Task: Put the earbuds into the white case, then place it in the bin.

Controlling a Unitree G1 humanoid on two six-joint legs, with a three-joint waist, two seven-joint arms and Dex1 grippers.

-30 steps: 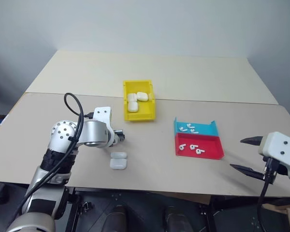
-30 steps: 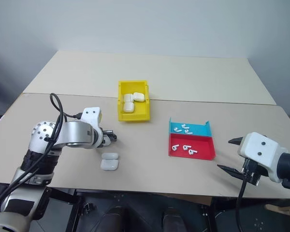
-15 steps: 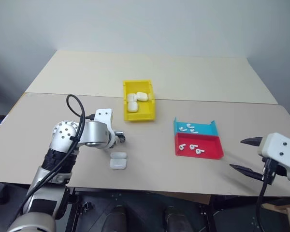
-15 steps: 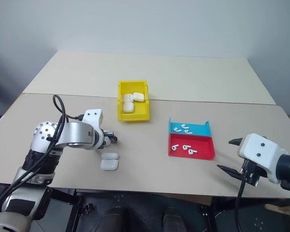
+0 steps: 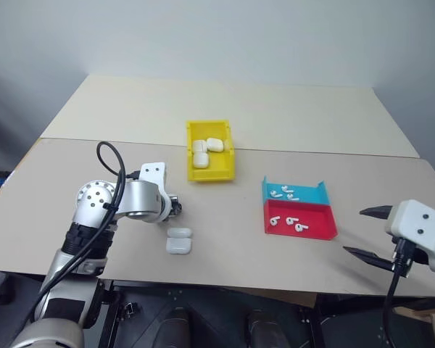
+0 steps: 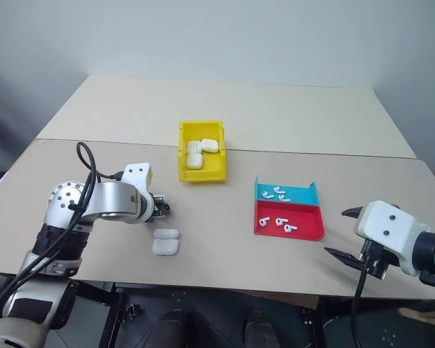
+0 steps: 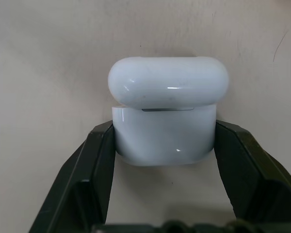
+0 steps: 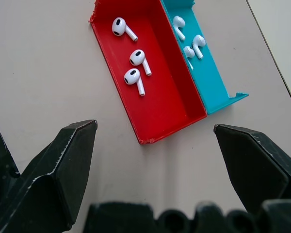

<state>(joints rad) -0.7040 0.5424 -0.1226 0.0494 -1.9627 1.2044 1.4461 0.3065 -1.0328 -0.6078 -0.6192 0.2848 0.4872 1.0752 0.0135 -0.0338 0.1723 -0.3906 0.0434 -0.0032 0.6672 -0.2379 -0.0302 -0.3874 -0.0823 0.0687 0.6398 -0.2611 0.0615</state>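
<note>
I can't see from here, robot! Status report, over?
Left hand shut on small glossy white case, lid ajar, on table. Right hand open, beside red tray of tiny white earbuds. Nothing blocking.

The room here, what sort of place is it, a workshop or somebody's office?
Probably a robot test lab: plain tables against a bare wall, sorting trays, a yellow bin, a red tray of earbuds, laid out for practice.
</note>
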